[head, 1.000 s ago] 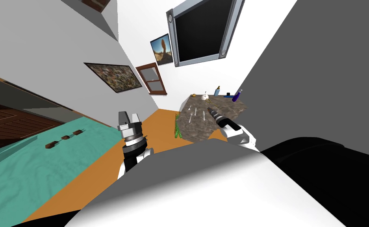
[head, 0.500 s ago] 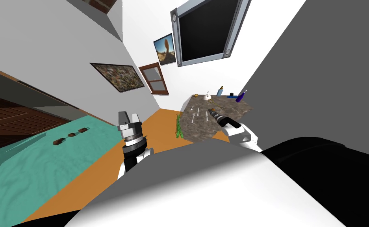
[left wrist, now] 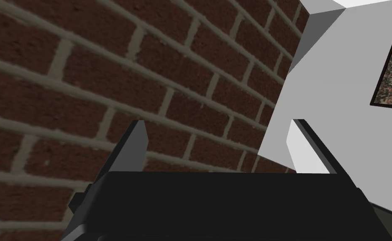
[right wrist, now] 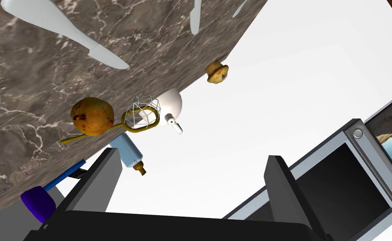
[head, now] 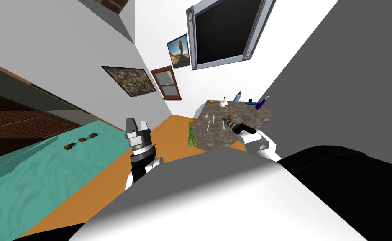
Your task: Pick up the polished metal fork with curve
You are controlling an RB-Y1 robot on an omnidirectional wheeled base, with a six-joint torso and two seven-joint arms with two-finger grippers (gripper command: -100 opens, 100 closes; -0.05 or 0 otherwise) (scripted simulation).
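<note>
A marble-topped table (head: 216, 140) stands ahead to the right. Several pale pieces of cutlery (head: 209, 124) lie on its middle; which one is the curved fork I cannot tell. In the right wrist view one long pale utensil (right wrist: 61, 29) lies closest, with two more (right wrist: 196, 14) beyond it. My right gripper (head: 224, 121) reaches low over the tabletop just right of the cutlery, and its fingers (right wrist: 190, 180) are open around nothing. My left gripper (head: 137, 125) is held up over the orange floor, open (left wrist: 220, 144) and empty.
Past the cutlery lie a yellow-brown fruit (right wrist: 92, 116), a wire whisk (right wrist: 140, 117), a white round object (right wrist: 170, 104) and a muffin (right wrist: 216, 72). A pale blue bottle (right wrist: 126, 150) and a purple bottle (right wrist: 38, 203) stand at the far edge. Green stalks (head: 191, 134) hang beside the table.
The whole head view has shifted, so I have moved; the table now sits a little further right. My right gripper stays over the tabletop by the cutlery. The left arm has not moved.
</note>
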